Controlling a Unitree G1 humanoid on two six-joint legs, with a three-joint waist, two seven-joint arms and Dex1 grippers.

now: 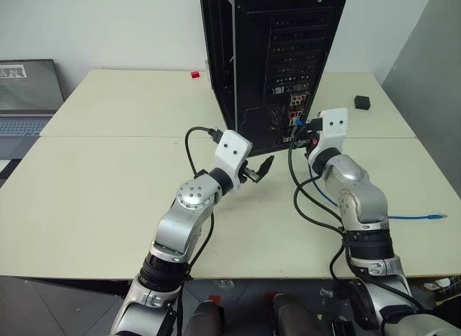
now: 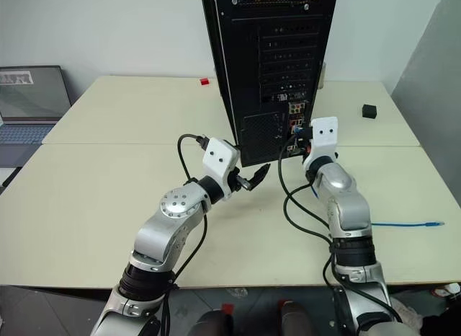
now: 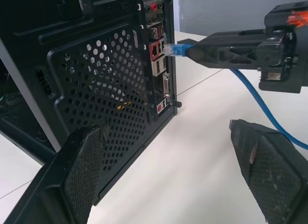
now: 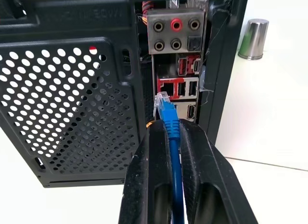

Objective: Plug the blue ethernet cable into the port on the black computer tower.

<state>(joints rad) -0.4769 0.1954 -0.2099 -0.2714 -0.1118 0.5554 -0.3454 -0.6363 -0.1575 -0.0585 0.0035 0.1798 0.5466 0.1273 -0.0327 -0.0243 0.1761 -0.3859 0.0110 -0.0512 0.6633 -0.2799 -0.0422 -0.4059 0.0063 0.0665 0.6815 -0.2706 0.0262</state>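
Head view: tower stands upright on table; cable trails right. Left wrist view: left gripper spread wide, empty. Right wrist view: right gripper clamps cable; plug at red port.

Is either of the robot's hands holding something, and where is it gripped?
The right gripper pinches the blue ethernet cable just behind its plug, which points at the black computer tower. The left gripper is open and holds nothing.
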